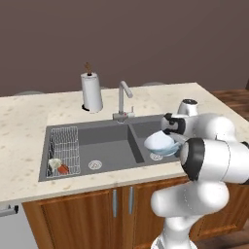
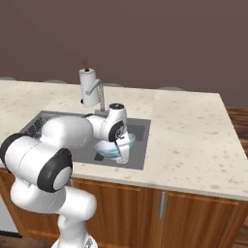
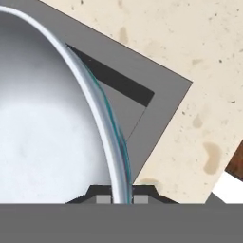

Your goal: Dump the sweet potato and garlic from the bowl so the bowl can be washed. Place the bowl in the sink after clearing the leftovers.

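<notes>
Gripping bowl point(image 1: 161, 143) rim — gripper point(image 3: 119, 199) over sink point(image 1: 107, 141)

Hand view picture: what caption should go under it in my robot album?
Gripper pinching the rim of the empty white bowl above a corner of the dark sink.

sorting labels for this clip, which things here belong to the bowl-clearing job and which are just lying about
Job: bowl in the pincer; sink; sweet potato and garlic, both on the wire rack.

Lying about: paper towel roll; faucet; counter.
</notes>
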{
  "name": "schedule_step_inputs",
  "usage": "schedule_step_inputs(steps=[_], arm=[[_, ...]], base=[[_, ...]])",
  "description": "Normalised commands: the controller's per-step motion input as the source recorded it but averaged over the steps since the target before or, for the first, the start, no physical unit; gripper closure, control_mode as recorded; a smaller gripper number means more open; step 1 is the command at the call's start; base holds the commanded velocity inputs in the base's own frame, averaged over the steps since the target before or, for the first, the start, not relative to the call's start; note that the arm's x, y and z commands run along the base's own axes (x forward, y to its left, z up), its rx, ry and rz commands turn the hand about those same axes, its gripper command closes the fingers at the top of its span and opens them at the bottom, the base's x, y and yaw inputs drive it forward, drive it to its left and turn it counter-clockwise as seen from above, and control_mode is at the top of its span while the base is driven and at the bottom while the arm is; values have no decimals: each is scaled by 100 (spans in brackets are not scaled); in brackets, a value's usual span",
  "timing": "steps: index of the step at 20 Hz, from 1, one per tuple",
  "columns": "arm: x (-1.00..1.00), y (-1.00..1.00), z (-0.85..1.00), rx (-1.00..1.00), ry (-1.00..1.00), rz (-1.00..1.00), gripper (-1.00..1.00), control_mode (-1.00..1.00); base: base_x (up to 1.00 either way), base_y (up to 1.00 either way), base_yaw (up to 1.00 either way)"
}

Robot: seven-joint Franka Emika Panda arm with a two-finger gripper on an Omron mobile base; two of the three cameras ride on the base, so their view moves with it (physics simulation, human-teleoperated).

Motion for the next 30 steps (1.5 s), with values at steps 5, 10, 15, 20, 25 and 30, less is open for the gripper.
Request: schedule_step_inputs(steps=[5,10,15,20,25,30], arm=[[15,0,-29,0,0,0,100,-100],[15,0,-36,0,0,0,100,-100],[10,0,-25,0,0,0,100,-100],[36,0,-18,0,-4,0,100,-100],[45,0,-11,0,-3,0,100,-100],[44,2,-14,0,-1,-1,-100,-100]], base=[[0,0,0],[0,0,0],[0,0,0],[0,0,0],[0,0,0],[0,0,0]])
